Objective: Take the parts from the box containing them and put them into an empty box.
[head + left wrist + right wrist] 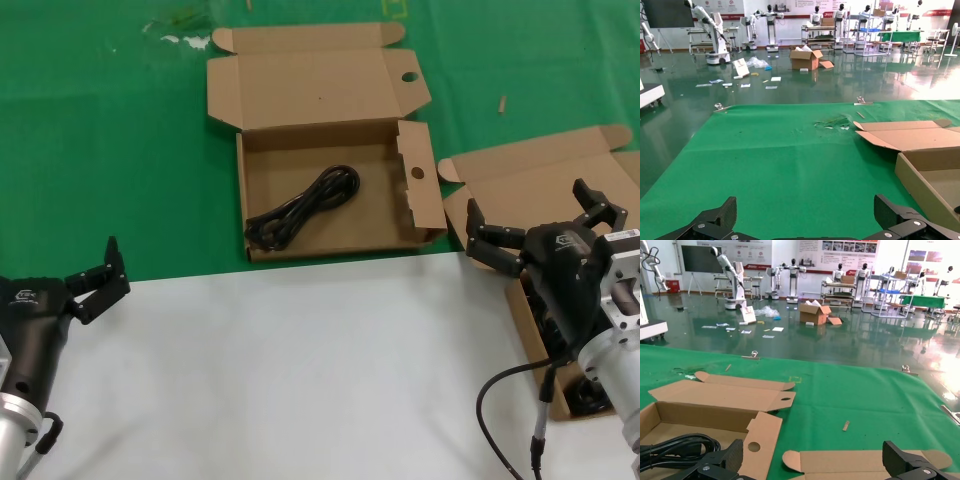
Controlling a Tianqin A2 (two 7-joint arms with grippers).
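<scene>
The holed box (pixel 425 190) lies open on the green mat, with one black cable (pixel 305 207) coiled inside. The right wrist view shows this box (pixel 705 415) and its cable (pixel 675 447). The plain-lidded box (pixel 535 175) sits at the right, mostly hidden by my right arm; dark parts (pixel 588 400) show in it beneath the arm. My right gripper (pixel 527 200) hovers open and holding nothing over that box's back edge and lid (pixel 860 460). My left gripper (pixel 93 265) is open and idle at the left, over the white table edge.
A white tabletop (pixel 300 370) fills the near half, and the green mat (pixel 100 150) lies beyond it. The right arm's black cable (pixel 500 400) loops over the white surface. A small wood chip (pixel 502 103) lies on the mat.
</scene>
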